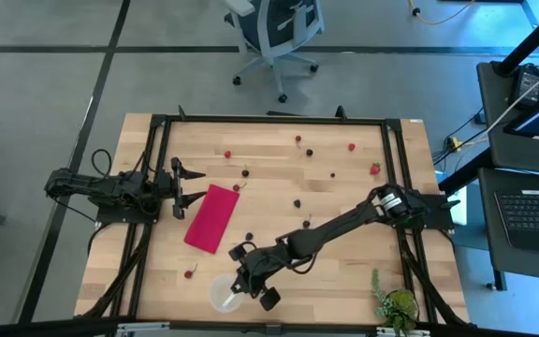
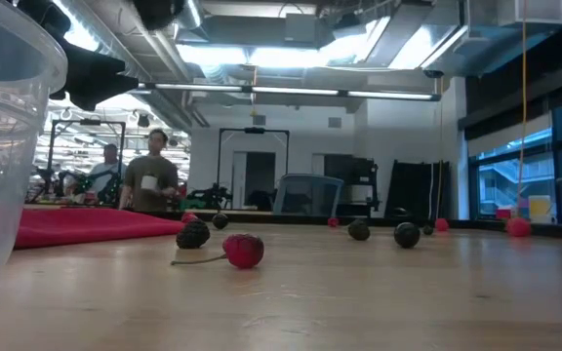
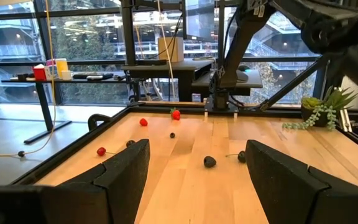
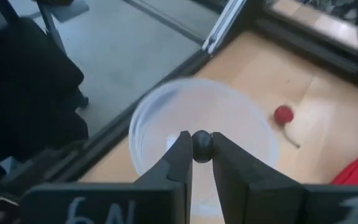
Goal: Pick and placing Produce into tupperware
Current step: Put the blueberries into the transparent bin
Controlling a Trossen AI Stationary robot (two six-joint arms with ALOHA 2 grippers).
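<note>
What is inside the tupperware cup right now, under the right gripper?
The clear cup looks empty: only its pale floor shows. The right gripper holds a dark cherry above it. The fingers cover part of the floor.

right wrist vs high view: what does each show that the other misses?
Right wrist only: the right gripper shut on a dark cherry, directly over the clear cup.
High only: the left gripper open beside the magenta cloth, more fruit scattered across the table, and the plant.
Both: the cup and one red berry near it.

Held cherry (image 4: 202, 145) above tupperware (image 4: 241, 106)
</note>
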